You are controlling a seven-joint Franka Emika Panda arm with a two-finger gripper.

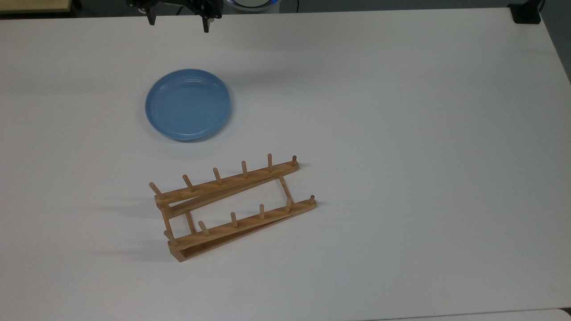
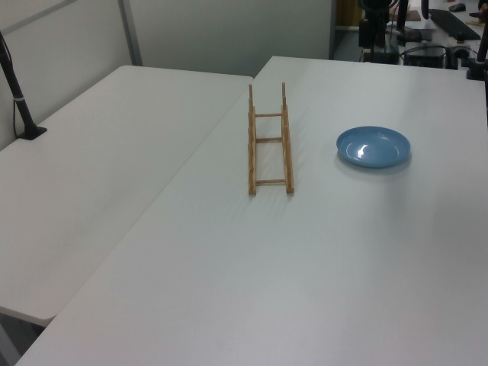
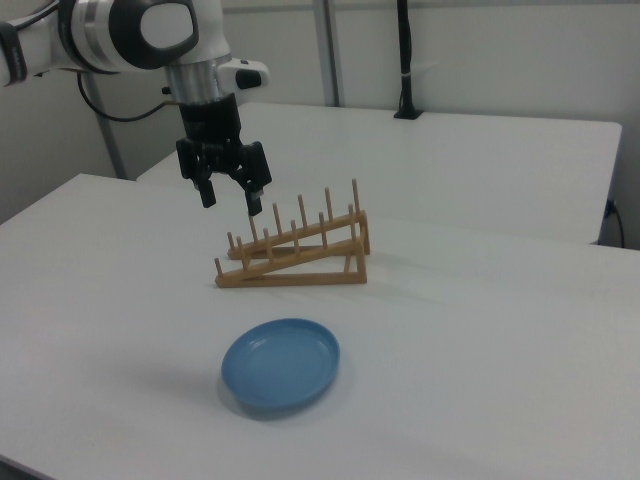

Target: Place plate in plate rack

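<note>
Round light-blue plastic-looking plate [image 1: 188, 104] with a raised rim lies flat and right side up on the white table [image 1: 401, 133], nothing in it. Light-brown wooden plate rack [image 1: 234, 207] stands on the same table, well apart from the plate: 2 long parallel rails joined by crossbars, each rail carrying a row of upright pegs; no slot holds anything. In the top view the rack sits below the plate and slightly to its right, angled across the table; in the left view the rack [image 2: 269, 142] is to the left of the plate [image 2: 374, 147]; in the right view the rack [image 3: 295, 251] is behind the plate [image 3: 281, 362], its rails sloping up toward the right view's right. Black two-finger gripper [image 3: 231, 197] on the white arm [image 3: 140, 35] hangs in the air above the table, fingers [image 3: 209, 192] spread and pointing down, holding nothing. In the top view the gripper [image 1: 178, 24] sits at the frame's upper edge, above the plate and clear of it.
</note>
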